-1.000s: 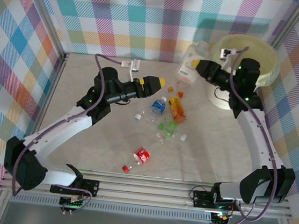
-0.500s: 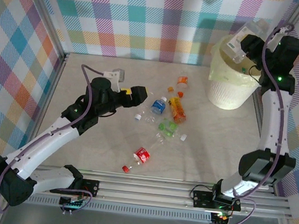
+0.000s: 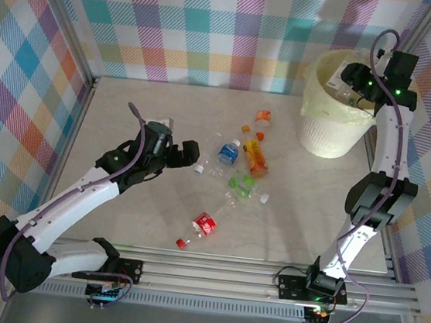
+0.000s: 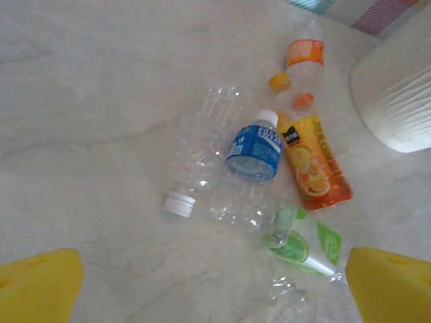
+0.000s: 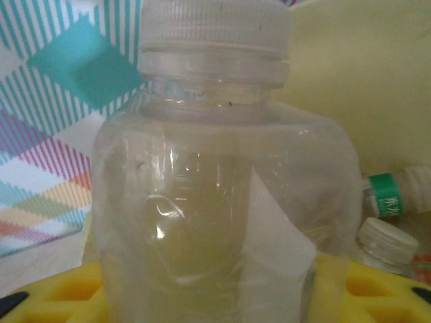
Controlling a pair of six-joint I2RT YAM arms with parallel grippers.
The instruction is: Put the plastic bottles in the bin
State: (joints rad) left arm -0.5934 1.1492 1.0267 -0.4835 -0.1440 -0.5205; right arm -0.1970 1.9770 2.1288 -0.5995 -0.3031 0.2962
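Right jaws: above the mouth of the bin (image 3: 331,136), largely masked by the wrist body in the top view. A clear bottle (image 5: 222,202) with a white cap stands upright between the right pads (image 5: 60,289). Whether the pads press it cannot be told.
Clear bottle: its base is cut off by the lower frame edge. The wall is hazy, with a pale flap showing through.
Bin interior: pale yellow liner. A green-banded bottle (image 5: 397,192) and a white-capped bottle (image 5: 385,241) lie half hidden behind the clear bottle.
Left jaws: wide apart and holding nothing, well above the surface (image 3: 127,112). The left pads (image 4: 37,289) are cut off at the lower corners of the wrist view.
Bottles on surface: the blue-label bottle (image 4: 252,151) lies just beside the orange juice bottle (image 4: 313,165). A capped clear bottle (image 4: 199,155) lies on its other side. The crushed green-label bottle (image 4: 300,242) is nearer the pads, and the orange-label bottle (image 4: 304,57) lies toward the bin. The red-label bottle (image 3: 204,224) lies apart, nearer the arm bases, with a red cap (image 3: 181,243) beside it.
Hard to make out: crushed clear plastic around the green-label bottle blends into the pale surface, so the count is uncertain.
Edges: the bin stands in the far right corner, near the plaid walls (image 3: 46,72). The cluster reaches close to the far edge.
Open room: bare surface lies left of the cluster, along the near right, and between the cluster and the bin.
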